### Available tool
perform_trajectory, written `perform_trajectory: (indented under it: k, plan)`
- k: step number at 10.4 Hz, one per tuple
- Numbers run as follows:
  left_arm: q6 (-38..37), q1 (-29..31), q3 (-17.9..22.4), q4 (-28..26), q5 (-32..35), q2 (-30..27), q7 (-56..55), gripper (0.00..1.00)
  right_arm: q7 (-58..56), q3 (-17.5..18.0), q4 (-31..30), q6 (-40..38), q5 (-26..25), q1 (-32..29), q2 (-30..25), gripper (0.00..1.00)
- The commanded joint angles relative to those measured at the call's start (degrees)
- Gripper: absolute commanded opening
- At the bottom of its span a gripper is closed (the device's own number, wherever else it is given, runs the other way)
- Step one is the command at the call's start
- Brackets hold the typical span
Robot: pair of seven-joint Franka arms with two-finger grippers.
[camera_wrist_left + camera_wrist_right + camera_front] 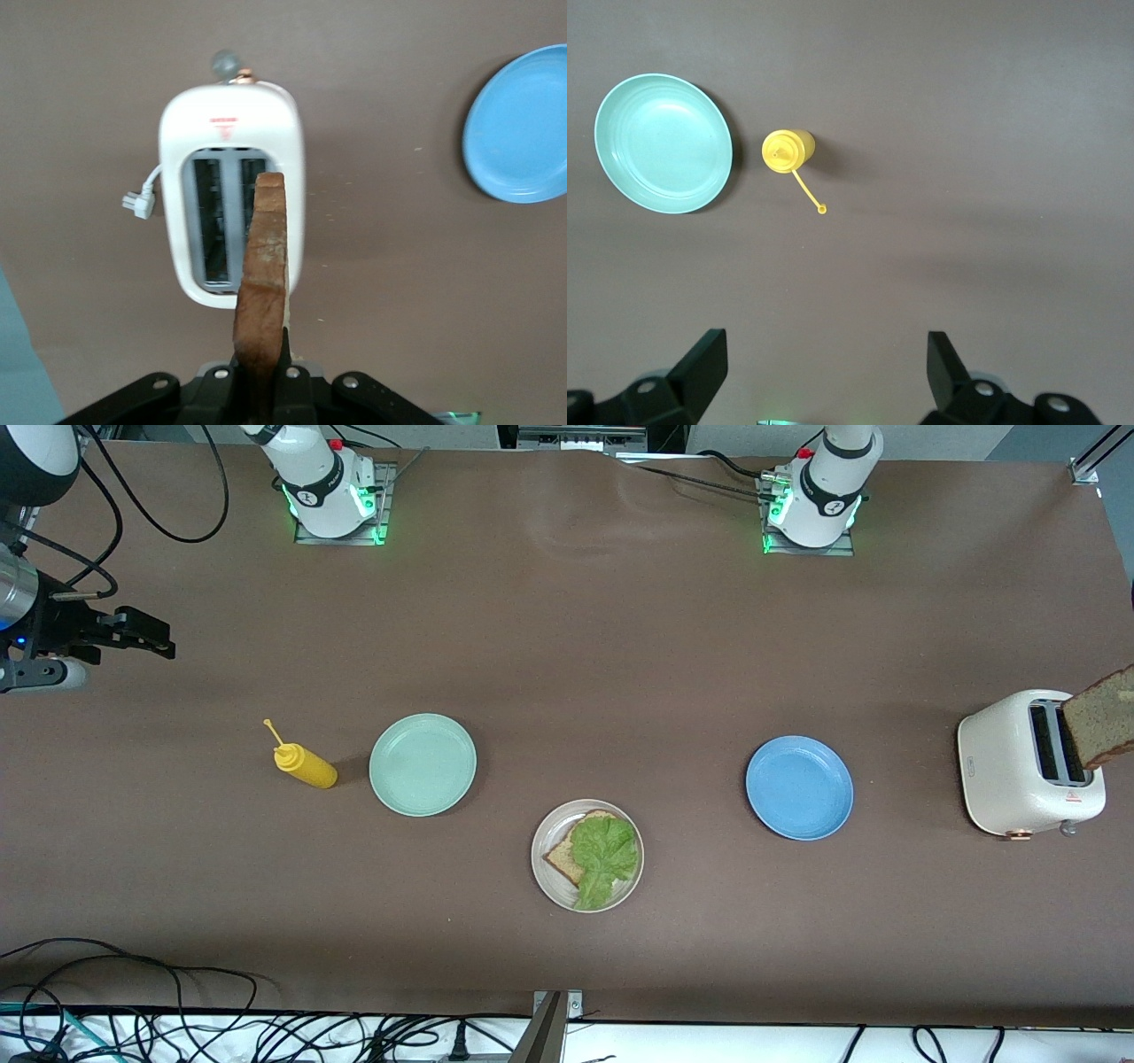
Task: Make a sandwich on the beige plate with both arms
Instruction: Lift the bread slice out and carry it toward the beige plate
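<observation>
The beige plate (540,834) lies near the table's front middle. On it is one brown bread slice (561,856) with a ruffled green lettuce leaf (605,852) on top. My left gripper (263,354) is shut on a second bread slice (262,266), held on edge in the air just above the white toaster (230,133). In the front view only this slice (1101,717) shows, at the picture's edge over the toaster (1019,766). My right gripper (146,636) is open and empty, and waits in the air over the right arm's end of the table (824,354).
A mint green plate (423,764) and a yellow squeeze bottle (306,766) lie toward the right arm's end; both show in the right wrist view, the plate (663,142) and the bottle (788,149). A blue plate (799,786) lies between the beige plate and the toaster.
</observation>
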Motion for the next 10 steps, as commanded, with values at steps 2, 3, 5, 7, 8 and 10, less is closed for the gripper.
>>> perform_trajectory:
  k: [2, 3, 5, 7, 8, 10]
  plan:
    - [-3.4, -9.9, -0.1, -1.1, -5.3, -2.3, -19.3, 0.00, 1.0, -0.1, 0.9, -1.2, -0.9, 0.6, -0.1, 1.00]
    - [-3.3, -12.8, -0.2, -1.0, -5.9, -2.3, -25.0, 0.00, 1.0, -0.1, 0.9, -1.2, -0.9, 0.6, -0.1, 1.00]
    - [-2.9, -18.2, 0.1, -0.9, -9.0, -2.2, -33.9, 0.00, 1.0, -0.2, 0.9, -1.2, -0.8, 0.6, -0.1, 1.00]
    - [-2.3, -19.7, 0.4, 1.1, -22.2, -1.3, -43.5, 0.00, 1.0, -0.2, 0.9, -1.2, -0.8, 0.6, -0.1, 1.00]
    - [0.3, -21.7, 0.4, 1.2, -26.2, -0.8, -48.0, 0.00, 1.1, -0.2, 0.9, -1.2, -0.8, 0.6, -0.1, 1.00]
    - [9.7, -26.2, 0.4, 1.2, -31.5, 1.8, -57.1, 0.00, 1.1, -0.2, 0.9, -1.2, -0.8, 0.6, -0.1, 1.00]
